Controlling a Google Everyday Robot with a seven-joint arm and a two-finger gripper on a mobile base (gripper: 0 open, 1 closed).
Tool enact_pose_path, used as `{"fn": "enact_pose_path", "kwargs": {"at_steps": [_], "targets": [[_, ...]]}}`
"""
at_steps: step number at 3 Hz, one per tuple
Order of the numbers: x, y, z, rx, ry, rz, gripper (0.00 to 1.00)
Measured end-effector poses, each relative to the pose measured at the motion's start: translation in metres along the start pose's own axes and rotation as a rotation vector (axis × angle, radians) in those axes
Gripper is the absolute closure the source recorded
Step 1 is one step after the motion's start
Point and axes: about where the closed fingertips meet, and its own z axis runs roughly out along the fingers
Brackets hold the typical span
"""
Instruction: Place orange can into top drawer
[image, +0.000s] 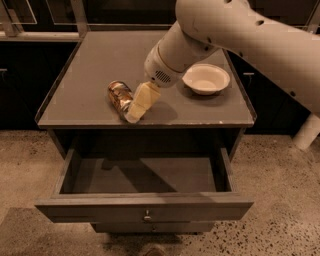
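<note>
The orange can (118, 97) lies on its side on the grey cabinet top (90, 75), left of centre near the front edge. My gripper (136, 111) points down at the can's right end, held above it, and covers part of it. The top drawer (145, 206) is pulled out below the cabinet top. Its inside shows nothing in it, and its front has a small metal knob (147, 216).
A round cream bowl (206, 79) stands on the cabinet top to the right of my arm. The lower drawer front (150, 228) shows under the open drawer. Dark cabinets stand behind and at both sides. The floor is speckled stone.
</note>
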Motion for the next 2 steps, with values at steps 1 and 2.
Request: {"fn": "enact_pose_path", "kwargs": {"at_steps": [1,2], "targets": [[0.001,-0.008,0.030,-0.024,-0.011,0.058,0.00],[0.004,-0.011,0.052,-0.044,-0.005,0.106,0.00]]}}
